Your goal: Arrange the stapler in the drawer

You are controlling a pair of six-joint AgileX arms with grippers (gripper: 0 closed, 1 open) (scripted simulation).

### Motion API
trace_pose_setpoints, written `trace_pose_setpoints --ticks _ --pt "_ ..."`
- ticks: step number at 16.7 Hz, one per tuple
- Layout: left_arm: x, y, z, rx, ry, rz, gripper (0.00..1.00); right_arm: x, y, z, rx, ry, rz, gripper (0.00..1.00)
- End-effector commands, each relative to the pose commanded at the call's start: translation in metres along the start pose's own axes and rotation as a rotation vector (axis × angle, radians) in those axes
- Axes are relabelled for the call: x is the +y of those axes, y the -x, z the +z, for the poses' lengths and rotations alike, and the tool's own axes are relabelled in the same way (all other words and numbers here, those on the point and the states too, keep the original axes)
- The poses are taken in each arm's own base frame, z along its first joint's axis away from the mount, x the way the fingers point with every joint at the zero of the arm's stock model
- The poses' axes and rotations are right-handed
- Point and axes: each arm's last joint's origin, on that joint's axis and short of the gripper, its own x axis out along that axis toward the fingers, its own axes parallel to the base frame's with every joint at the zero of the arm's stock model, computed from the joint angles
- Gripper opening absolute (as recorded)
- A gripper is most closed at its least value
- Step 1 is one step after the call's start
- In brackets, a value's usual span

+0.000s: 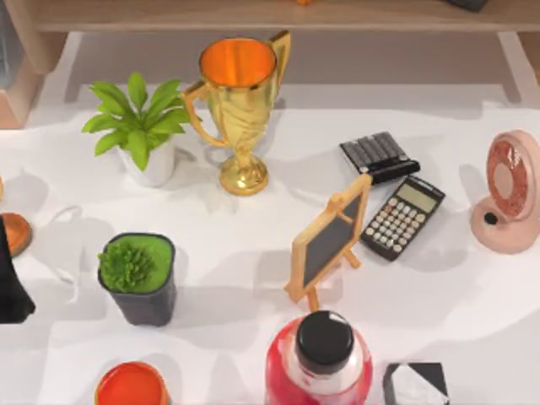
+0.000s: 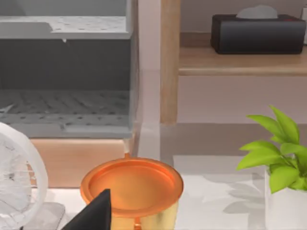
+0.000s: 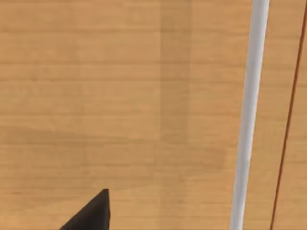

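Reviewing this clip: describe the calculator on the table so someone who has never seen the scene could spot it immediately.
Start from the gold trophy at the back middle of the white table and look toward the top view's right. Past the small wooden-framed chalkboard easel lies the calculator, flat and turned at an angle. Unlike the darker ribbed black object just behind it, it has pale keys and a light display.

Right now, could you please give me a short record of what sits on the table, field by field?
centre back: gold trophy
left back: leafy plant in a white pot
left front: dark pot with a green plant
middle: small chalkboard easel
right: one calculator, pink fan
front edge: red bottle, black cap
stapler: cannot tell
left arm: dark shape at left edge
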Motion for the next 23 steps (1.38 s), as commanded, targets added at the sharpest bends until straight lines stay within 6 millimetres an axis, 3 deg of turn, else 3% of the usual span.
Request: trace_pose_setpoints --ticks 5,11,15,23 --pt "0.000 0.000 0.000 0.000 0.000 0.000 1.00 0.000 -0.001 0.002 -0.003 -0.002 0.003 1.00" --pt "0.000 0.000 0.000 0.000 0.000 0.000 1.00 0.000 -0.023 0.000 0.000 0.000 0.000 1.00" --pt "0.000 0.000 0.000 0.000 0.000 0.000 1.00 0.000 -0.025 0.000 0.000 0.000 0.000 1.00" --pt "0.000 0.000 0.000 0.000 0.000 0.000 1.00 0.000 -0.025 0.000 0.000 0.000 0.000 0.40"
